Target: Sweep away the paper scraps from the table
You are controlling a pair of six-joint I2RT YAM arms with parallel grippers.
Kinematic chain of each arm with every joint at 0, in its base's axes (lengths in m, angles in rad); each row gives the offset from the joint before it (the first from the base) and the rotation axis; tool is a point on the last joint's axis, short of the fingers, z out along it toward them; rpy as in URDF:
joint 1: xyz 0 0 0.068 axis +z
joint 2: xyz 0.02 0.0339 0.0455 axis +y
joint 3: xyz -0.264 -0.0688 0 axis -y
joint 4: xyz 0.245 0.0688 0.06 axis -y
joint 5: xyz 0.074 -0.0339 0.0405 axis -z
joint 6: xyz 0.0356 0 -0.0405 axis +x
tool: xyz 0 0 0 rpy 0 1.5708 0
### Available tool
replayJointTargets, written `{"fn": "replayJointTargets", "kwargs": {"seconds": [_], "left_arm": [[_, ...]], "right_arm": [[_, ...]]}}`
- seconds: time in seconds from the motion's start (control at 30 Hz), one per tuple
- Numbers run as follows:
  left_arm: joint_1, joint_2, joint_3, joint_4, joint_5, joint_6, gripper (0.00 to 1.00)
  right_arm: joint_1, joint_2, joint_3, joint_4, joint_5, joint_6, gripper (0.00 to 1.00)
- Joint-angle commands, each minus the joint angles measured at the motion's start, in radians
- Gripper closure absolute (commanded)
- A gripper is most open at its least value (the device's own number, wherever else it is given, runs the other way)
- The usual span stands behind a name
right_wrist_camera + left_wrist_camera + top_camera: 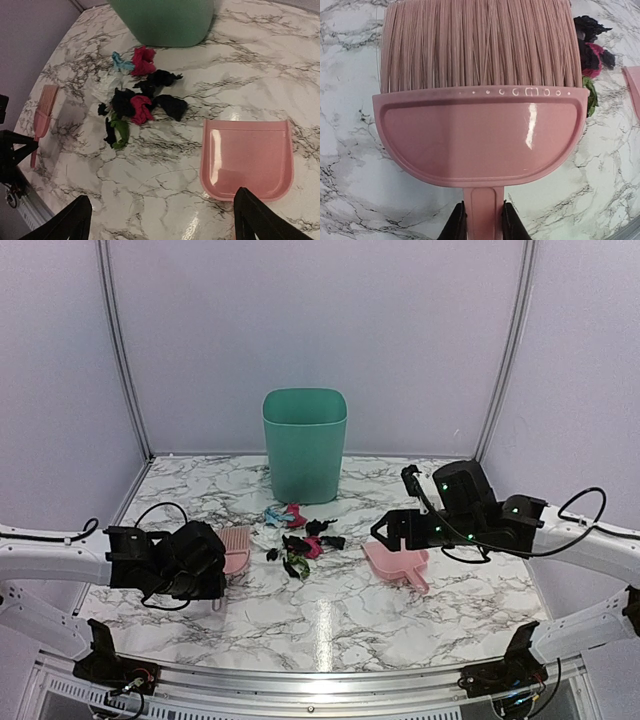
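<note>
The paper scraps (300,535) lie in a loose cluster of black, magenta, green and light blue bits on the table (330,610), in front of the bin. My left gripper (215,580) is shut on the handle of a pink brush (480,135), whose bristles point toward the back of the table. In the left wrist view the gripper (481,225) has both dark fingers pressed against the handle's sides. My right gripper (162,220) hangs open above the table, its right finger (255,217) over the near edge of the pink dustpan (247,155). The scraps (140,102) lie just left of the pan.
A green bin (305,440) stands upright at the back centre, just behind the scraps. The dustpan (395,562) lies flat to the right of the pile, and the brush (237,548) to its left. Grey walls close the back and sides.
</note>
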Motion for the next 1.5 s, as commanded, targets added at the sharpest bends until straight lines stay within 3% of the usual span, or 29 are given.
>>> {"fn": "replayJointTargets", "kwargs": {"seconds": [0.0, 0.2, 0.53, 0.97, 1.27, 1.47], "left_arm": [[-0.014, -0.078, 0.042, -0.016, -0.046, 0.169, 0.99], [-0.053, -0.082, 0.159, -0.01, -0.087, 0.361, 1.0], [-0.114, 0.148, 0.38, 0.037, 0.006, 0.713, 1.0], [-0.12, 0.177, 0.441, 0.084, 0.137, 0.809, 1.0], [-0.127, 0.147, 0.466, 0.084, 0.241, 0.838, 1.0], [-0.133, 0.178, 0.496, 0.076, 0.235, 0.885, 1.0]], "right_arm": [[0.008, 0.03, 0.089, 0.063, -0.267, -0.03, 0.1], [0.008, 0.132, 0.176, 0.091, -0.506, 0.023, 0.1], [0.007, 0.288, 0.279, 0.097, -0.859, 0.051, 0.1], [-0.031, 0.306, 0.247, 0.088, -0.854, 0.075, 0.11], [-0.084, 0.3, 0.201, 0.175, -0.957, 0.143, 0.12], [-0.084, 0.299, 0.214, 0.192, -1.013, 0.155, 0.16]]}}
